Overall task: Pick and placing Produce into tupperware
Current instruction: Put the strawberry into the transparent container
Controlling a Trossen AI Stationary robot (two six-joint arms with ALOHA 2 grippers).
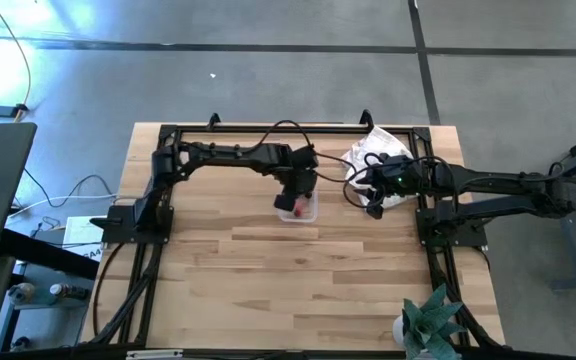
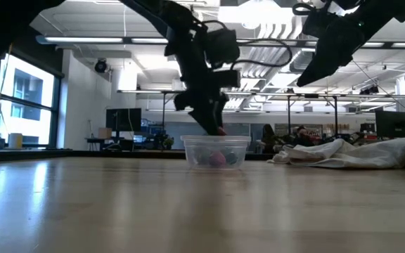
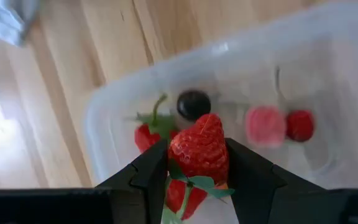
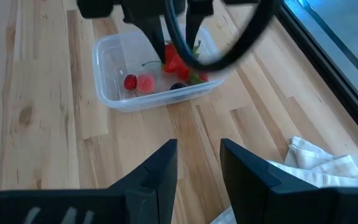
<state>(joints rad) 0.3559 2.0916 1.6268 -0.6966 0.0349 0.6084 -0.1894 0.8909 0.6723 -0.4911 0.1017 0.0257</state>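
The clear tupperware tub (image 1: 304, 212) stands on the wooden table and holds a leafy strawberry (image 3: 146, 134), a dark round berry (image 3: 193, 104), a pink piece (image 3: 265, 125) and a small red piece (image 3: 299, 124). My left gripper (image 3: 199, 171) reaches down into the tub's opening (image 2: 215, 143) and is shut on another strawberry (image 3: 199, 149). My right gripper (image 4: 197, 163) is open. It hovers above the bare table to the tub's right, beside the white cloth (image 1: 376, 152), and touches nothing. My left gripper pinches a red strawberry (image 3: 197, 146) by its sides between the two fingers (image 3: 153, 169), coming from above and pointing down. The berry's pointed tip faces down toward the tub's floor and its green leaves (image 3: 194, 185) lie back between the fingers. It hangs over the pieces in the tub.
The crumpled white cloth (image 2: 350, 152) lies at the far right of the table. A green plant (image 1: 430, 320) stands at the near right corner. Black frame rails (image 1: 148, 250) run along both sides. Bare wood (image 1: 298, 290) spreads toward the near edge.
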